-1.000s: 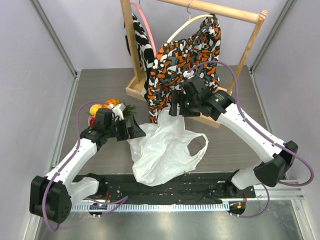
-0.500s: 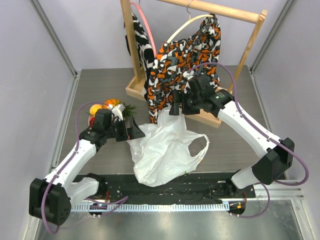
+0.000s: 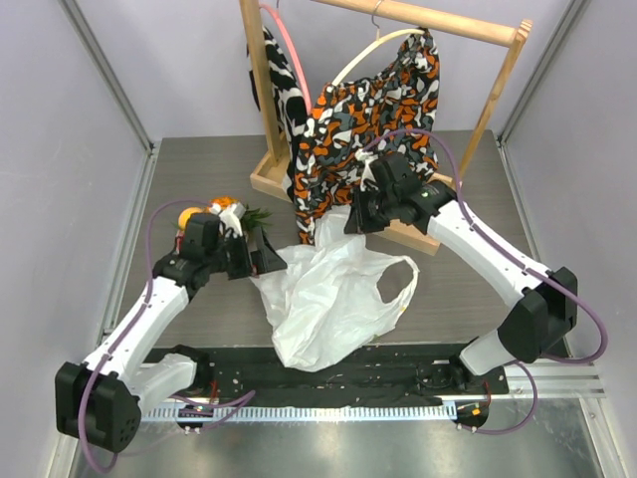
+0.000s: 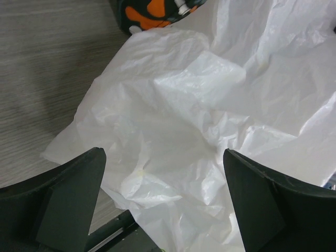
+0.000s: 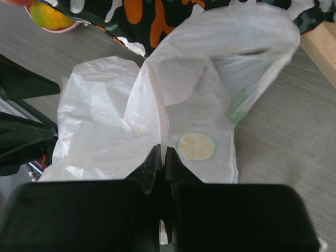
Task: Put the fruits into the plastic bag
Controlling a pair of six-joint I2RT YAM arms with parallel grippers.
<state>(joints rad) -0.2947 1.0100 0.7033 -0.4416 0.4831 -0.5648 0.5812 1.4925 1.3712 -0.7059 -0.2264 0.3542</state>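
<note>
Left claw [image 3: 271, 262] is spread wide and grips nothing; in the left wrist view its two dark fingers [image 4: 73, 199] frame crumpled white plastic, and whether they touch it cannot be told. Just behind that arm, at the far left of the table [image 3: 199, 159], the fruits [image 3: 211, 210] sit bunched together outside the bag, partly hidden by the arm. An orange one shows, and the pineapple's green crown [image 3: 258, 216] points toward the bag. The right wrist view catches a yellow-orange fruit [image 5: 50, 16] on a pink plate [image 5: 59, 29] in its top left corner. The bag [image 3: 318, 299] lies crumpled in the middle of the table. Its left edge is beside the left claw, and its near end reaches the black strip at the front. One handle loop [image 3: 396, 261] gapes open on its right side. A lemon-slice print [image 5: 196, 146] shows on the plastic. Right claw [image 3: 355, 221] is clenched on a fold of the bag's far edge. In the right wrist view the black fingertips [image 5: 153, 157] meet with a thin ridge of plastic pinched between them, and the fold rises off the table. Directly behind that claw hangs the cloth [image 3: 368, 110], draped from the wooden rack [image 3: 264, 179], its lower edge just beside the lifted plastic.
</note>
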